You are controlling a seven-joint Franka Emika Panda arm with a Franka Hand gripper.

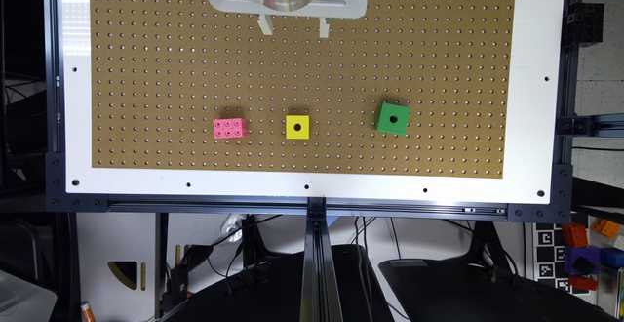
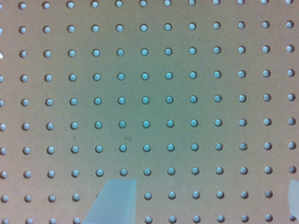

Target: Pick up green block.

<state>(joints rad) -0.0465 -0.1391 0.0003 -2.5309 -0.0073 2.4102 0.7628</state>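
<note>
Hand (image 1: 293, 25) open and empty over bare pegboard (image 2: 149, 93), well apart from green block (image 1: 393, 119), so the approach hasn't begun.

A robotics lab: perforated pegboard surface (image 1: 170, 68) on an aluminium frame (image 1: 317, 263), fiducial marker (image 1: 546, 258), loose cables (image 1: 234, 258) beneath.

Brown pegboard (image 1: 302, 83) in a white frame (image 1: 531, 117) on dark aluminium rails (image 1: 317, 263), cables and black chairs (image 1: 487, 288) below.
</note>
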